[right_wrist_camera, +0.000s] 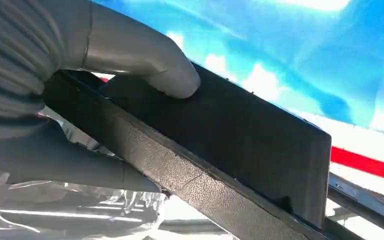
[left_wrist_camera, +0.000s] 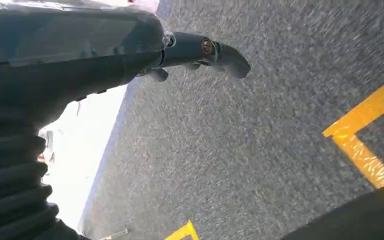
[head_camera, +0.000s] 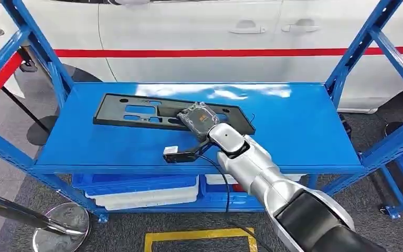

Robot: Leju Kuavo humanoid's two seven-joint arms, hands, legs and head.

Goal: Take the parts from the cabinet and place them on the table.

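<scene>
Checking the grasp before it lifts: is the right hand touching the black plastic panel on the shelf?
Touching. In the right wrist view the right hand has its thumb pressed on the top face of the black plastic panel, fingers wrapped under its edge.

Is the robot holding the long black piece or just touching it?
Holding: the right robot hand wraps the black part, thumb on top, fingers beneath.

A car workshop. A blue steel rack (head_camera: 199, 147) stands beside a white car (head_camera: 199, 37). Yellow tape (head_camera: 199, 236) marks the grey floor (head_camera: 126, 231).
</scene>
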